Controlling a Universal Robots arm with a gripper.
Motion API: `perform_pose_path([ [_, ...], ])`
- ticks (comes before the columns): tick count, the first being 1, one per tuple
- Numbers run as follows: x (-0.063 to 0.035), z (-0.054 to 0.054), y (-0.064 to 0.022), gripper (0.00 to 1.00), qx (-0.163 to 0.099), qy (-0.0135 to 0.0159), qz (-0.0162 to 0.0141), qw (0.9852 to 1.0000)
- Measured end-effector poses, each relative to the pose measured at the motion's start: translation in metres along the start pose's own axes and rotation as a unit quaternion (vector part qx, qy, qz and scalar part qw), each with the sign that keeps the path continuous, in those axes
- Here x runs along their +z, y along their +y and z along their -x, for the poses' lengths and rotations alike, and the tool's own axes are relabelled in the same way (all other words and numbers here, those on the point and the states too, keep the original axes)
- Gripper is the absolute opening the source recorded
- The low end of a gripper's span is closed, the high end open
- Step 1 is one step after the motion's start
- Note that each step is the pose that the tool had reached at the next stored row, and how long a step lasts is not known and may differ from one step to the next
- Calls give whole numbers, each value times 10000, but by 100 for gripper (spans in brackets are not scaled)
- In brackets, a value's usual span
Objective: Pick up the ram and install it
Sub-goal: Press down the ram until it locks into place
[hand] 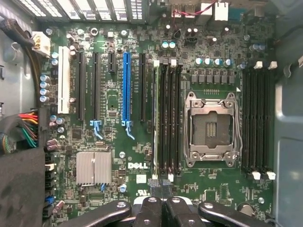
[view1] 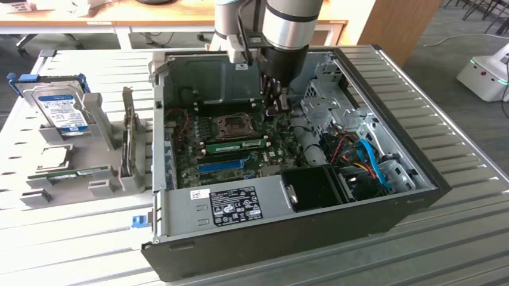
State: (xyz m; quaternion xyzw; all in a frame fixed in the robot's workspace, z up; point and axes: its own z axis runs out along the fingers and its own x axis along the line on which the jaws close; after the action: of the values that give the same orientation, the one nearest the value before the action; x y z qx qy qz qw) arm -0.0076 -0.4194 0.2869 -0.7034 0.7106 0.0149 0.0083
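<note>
At the near edge of the slatted grey metal desk (view1: pixel 445 238), an open black tower computer case (view1: pixel 318 238) is seen lying on its side. Inside, on the green motherboard (view1: pixel 275 156), the ram (view1: pixel 238 145), a long thin green circuit-board stick, is seated in a black slot beside the square silver processor socket (view1: pixel 235 124). Farther in, the black hand (view1: pixel 275 109) is lowered over the board, its fingers (hand: pixel 150 208) pressed together with nothing held; contact with the board cannot be told. Toward the exterior view's left, a silver hard drive with blue label (view1: pixel 62 110) stands in a grey holder.
</note>
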Motion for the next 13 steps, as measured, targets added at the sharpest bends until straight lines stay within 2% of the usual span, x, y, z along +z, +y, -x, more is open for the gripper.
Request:
perform_pose_path([
  [13,137,-4,-1,11,0,0,0,10000],
])
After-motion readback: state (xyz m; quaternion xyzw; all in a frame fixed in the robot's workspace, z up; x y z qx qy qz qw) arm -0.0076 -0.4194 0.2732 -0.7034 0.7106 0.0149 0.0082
